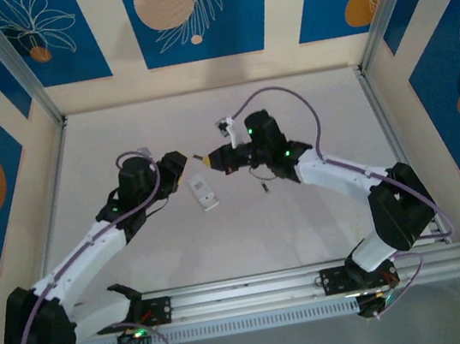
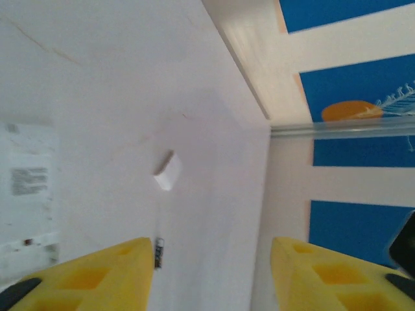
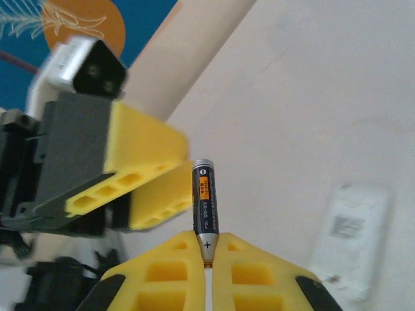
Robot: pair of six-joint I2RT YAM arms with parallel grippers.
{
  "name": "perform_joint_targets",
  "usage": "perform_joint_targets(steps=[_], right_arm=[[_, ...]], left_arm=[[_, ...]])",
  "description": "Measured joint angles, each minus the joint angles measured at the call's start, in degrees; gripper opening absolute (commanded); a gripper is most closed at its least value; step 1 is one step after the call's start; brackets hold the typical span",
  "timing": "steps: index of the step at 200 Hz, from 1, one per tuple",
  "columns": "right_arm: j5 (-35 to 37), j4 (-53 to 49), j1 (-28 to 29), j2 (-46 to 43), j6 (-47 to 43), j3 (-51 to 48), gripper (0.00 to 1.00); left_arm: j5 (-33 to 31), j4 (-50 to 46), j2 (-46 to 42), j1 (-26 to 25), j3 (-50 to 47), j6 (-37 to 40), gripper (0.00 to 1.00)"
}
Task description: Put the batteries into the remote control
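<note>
We see the right jaws closed on the plus-marked end of a dark grey cylindrical battery (image 3: 205, 197). Most of its body stands clear, which we judge leaves the free end ready for the compartment. Its long axis runs straight out from the jaws, free end toward the left arm. The small white rectangular remote control (image 1: 203, 191) lies flat on the white table (image 1: 308, 117) between the arms, label side up. The left jaws are wide apart and empty near it, perhaps to steady it. The second battery (image 1: 264, 188) lies beside the right arm.
</note>
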Motion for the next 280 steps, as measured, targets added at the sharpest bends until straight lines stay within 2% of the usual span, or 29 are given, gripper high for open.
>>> perform_joint_targets(steps=[5,24,42,65,108,149,191,280], right_arm=[[-0.6,-3.0,-0.9,0.4,-3.1,2.3,0.0],[-3.0,-14.9,-3.7,3.5,-15.8,10.6,0.0],[-4.0,-23.8,-4.7,7.3,-26.9,14.7,0.0],[-1.4,-31.6,-3.1,11.5,-37.3,14.8,0.0],[6.8,-37.6,4.5,17.3,-52.7,14.8,0.0],[10.9,-40.5,5.5,22.5,-61.5,16.9,0.0],[12.6,-40.9,5.8,25.1,-66.2,18.3,0.0],[12.4,-41.2,6.8,28.6,-70.2,22.0,0.0]], left_arm=[[-1.0,-2.2,-0.9,0.0,1.0,1.9,0.58],[-4.7,-9.6,-5.2,0.0,3.7,10.9,0.77],[-5.8,-14.5,-8.9,0.1,4.4,19.6,0.92],[-5.9,-21.1,-11.9,0.1,5.1,28.5,0.99],[-5.9,-31.2,-14.9,0.1,7.7,40.2,1.0],[-6.1,-33.3,-20.6,0.1,6.9,44.2,1.0],[-6.1,-33.3,-24.4,0.1,5.1,45.7,1.0],[-6.1,-33.0,-24.5,0.1,2.7,45.9,1.0]])
